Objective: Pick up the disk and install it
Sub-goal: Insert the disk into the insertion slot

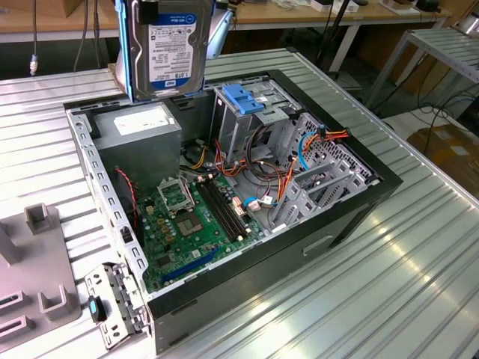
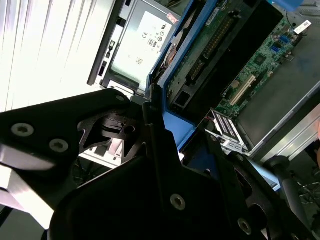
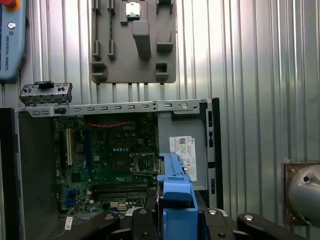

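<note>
The hand [image 3: 175, 221] is clamped on the disk [image 1: 166, 48], its black fingers [image 3: 144, 226] pressing the blue carrier rail from both sides in both wrist views. In the exterior view the disk hangs upright, label towards the camera, over the far corner of the open computer case [image 1: 314, 247] on the exterior view's left. Just below it, not touching, sits the grey power supply [image 1: 138, 138]. To the exterior view's right of that stands the metal drive cage [image 1: 228, 127] topped by a blue latch [image 1: 243, 97], with tangled coloured cables [image 1: 288, 168] beyond. The motherboard [image 1: 187, 217] lies nearer. A grey fixture plate [image 1: 37, 299] rests on the ribbed desk [image 1: 419, 284] beside the case. The first wrist view takes in a blue-grey pendant [image 3: 10, 40] past that plate, while the second wrist view shows the disk's green circuit-board underside.
</note>
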